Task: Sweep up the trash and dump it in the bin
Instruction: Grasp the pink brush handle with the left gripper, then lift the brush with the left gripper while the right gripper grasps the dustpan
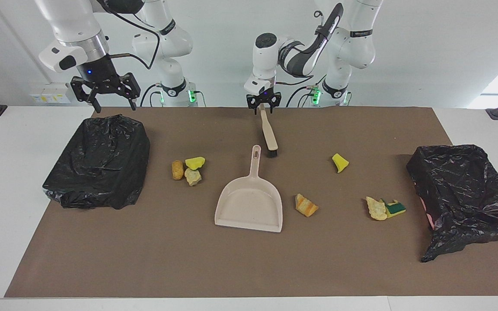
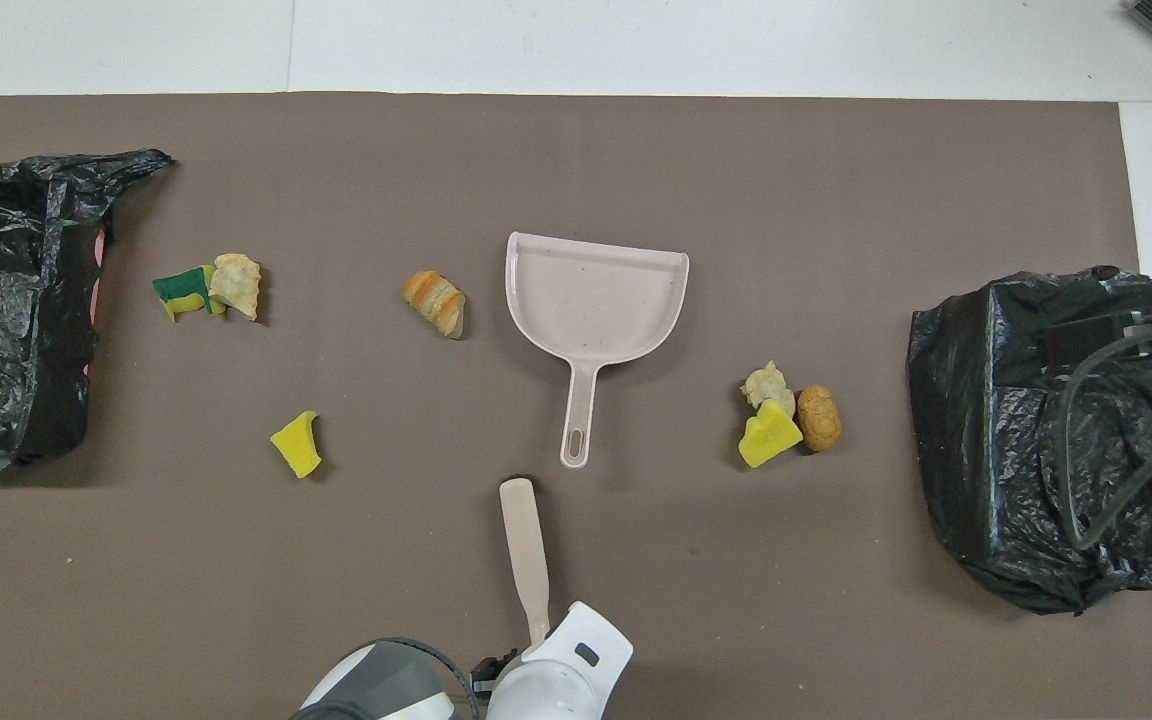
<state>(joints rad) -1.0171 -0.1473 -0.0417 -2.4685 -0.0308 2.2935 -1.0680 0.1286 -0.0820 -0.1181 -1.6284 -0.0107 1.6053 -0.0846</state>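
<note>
- The beige plastic dustpan (image 1: pixel 249 203) lies flat with its mouth away from the robots, handle pointing back at them.
- Seven trash scraps (image 1: pixel 306 204) are scattered either side of the pan.
- Beige brush with black bristles (image 1: pixel 269 134): long axis runs from the left gripper (image 1: pixel 263 105) toward the pan handle.
- Left gripper's fingers straddle the handle's tip, closing; grip not certain.
- Right gripper (image 1: pixel 111 98) waits open over a black-lined bin (image 1: pixel 97 162).

Lighting: bright, even, diffuse from above.
Shadows: short, soft beside objects.
Glare: sheen on black bags (image 1: pixel 97 162).
Focus: sharp throughout.
</note>
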